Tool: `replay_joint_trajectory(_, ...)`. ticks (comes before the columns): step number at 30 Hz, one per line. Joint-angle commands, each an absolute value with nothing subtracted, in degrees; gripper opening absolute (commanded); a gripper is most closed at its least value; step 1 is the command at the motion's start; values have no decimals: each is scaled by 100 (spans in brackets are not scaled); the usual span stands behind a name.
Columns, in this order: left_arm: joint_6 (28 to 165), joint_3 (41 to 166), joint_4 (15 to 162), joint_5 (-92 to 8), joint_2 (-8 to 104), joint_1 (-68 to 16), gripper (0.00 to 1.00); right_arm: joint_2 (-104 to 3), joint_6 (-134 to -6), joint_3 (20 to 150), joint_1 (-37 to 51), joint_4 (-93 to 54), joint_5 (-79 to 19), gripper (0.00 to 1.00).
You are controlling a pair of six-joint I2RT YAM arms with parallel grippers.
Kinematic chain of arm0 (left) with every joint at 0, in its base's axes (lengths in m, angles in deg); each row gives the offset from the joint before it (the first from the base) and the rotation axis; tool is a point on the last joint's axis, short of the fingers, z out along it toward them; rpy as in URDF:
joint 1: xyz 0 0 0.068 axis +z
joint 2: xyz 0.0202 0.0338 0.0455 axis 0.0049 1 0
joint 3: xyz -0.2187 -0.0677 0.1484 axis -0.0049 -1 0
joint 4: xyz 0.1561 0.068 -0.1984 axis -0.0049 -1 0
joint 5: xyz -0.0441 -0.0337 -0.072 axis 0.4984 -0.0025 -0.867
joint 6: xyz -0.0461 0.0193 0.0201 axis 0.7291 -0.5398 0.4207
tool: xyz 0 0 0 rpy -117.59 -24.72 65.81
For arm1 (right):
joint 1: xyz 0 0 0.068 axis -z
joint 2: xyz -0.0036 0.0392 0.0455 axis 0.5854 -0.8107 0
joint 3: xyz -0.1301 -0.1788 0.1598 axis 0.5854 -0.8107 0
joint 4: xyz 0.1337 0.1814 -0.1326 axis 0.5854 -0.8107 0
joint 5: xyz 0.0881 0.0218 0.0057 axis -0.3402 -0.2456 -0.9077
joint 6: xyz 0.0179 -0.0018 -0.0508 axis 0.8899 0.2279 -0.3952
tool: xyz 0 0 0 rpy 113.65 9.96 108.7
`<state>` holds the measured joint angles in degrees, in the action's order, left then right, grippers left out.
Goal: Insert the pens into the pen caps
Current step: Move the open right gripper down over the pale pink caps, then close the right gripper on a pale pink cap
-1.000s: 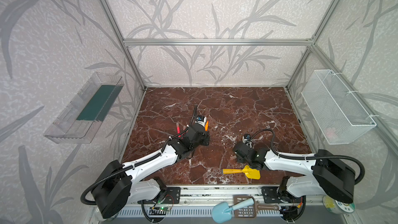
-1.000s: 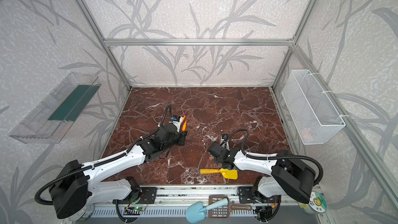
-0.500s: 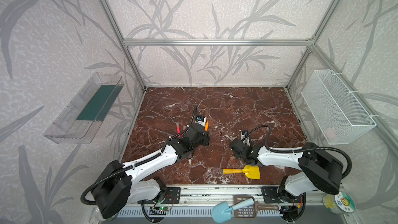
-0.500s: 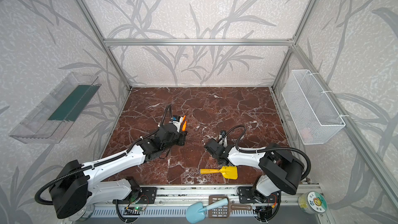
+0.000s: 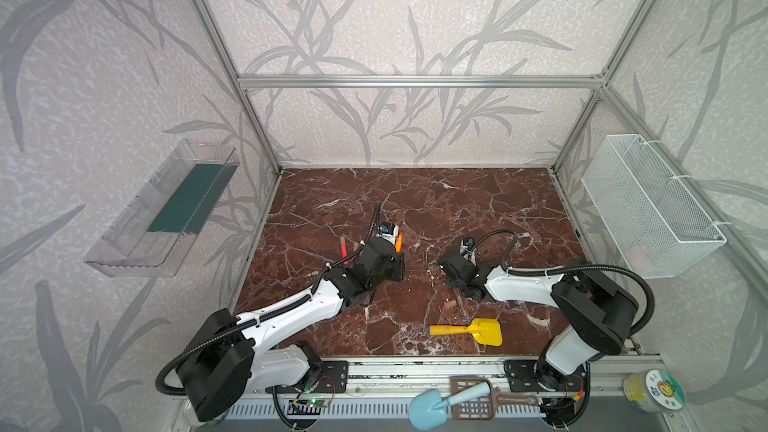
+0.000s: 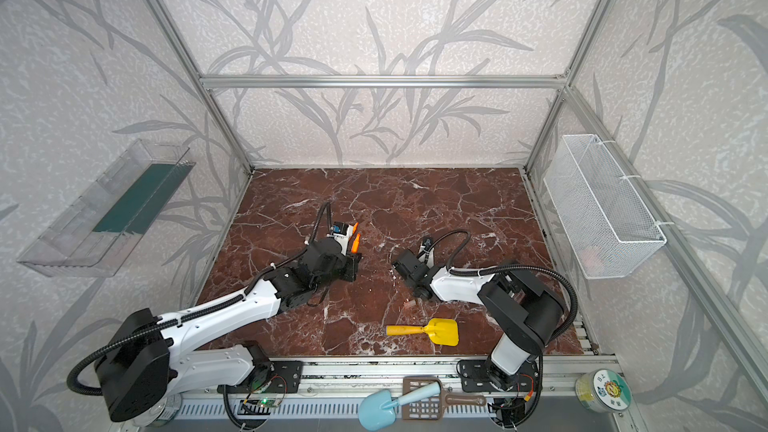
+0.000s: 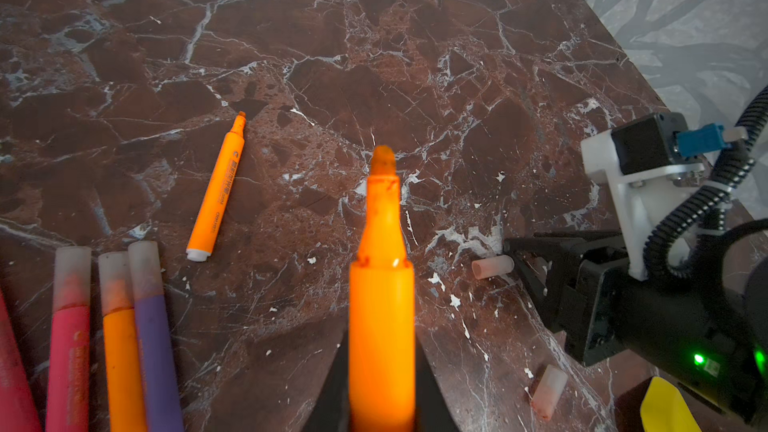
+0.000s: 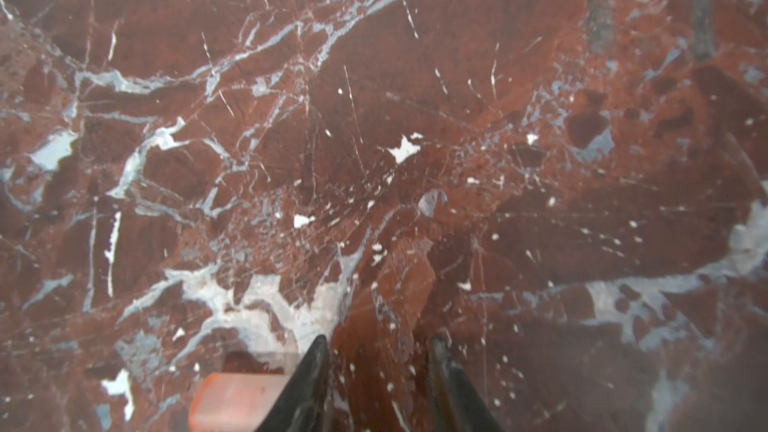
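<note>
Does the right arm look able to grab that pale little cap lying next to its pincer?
Probably yes. The cap lies uncovered on the marble, and the right pincer is open and empty. But the cap sits just outside one finger, so a small sideways shift seems needed.

Soft, even light is filling the scene; faint shadows are lying on the floor (image 5: 415, 209). The right wrist view is blurring (cap (image 8: 237, 403) smeared); in the left one the close pen (image 7: 381, 326) is glowing, unfocused.
</note>
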<state>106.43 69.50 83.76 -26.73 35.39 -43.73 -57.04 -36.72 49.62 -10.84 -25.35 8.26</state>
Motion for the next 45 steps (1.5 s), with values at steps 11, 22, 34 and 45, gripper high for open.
replay_joint_trajectory(11, 10657, 6940, 8482, -2698, 3499, -4363, 0, -6462, -4004, 6003, -1065, -2895, 316, 39)
replay_joint_trajectory(22, 10660, 6912, 8482, -2689, 3420, -4360, 0, -6170, -4199, 6500, -1057, -3193, 205, 47)
replay_joint_trajectory(34, 10667, 6912, 8495, -2726, 3427, -4362, 0, -6620, -3984, 6707, -1224, -3413, -6, 69)
replay_joint_trajectory(45, 10662, 6914, 8502, -2741, 3435, -4357, 0, -6727, -3892, 6529, -1235, -3527, 10, 61)
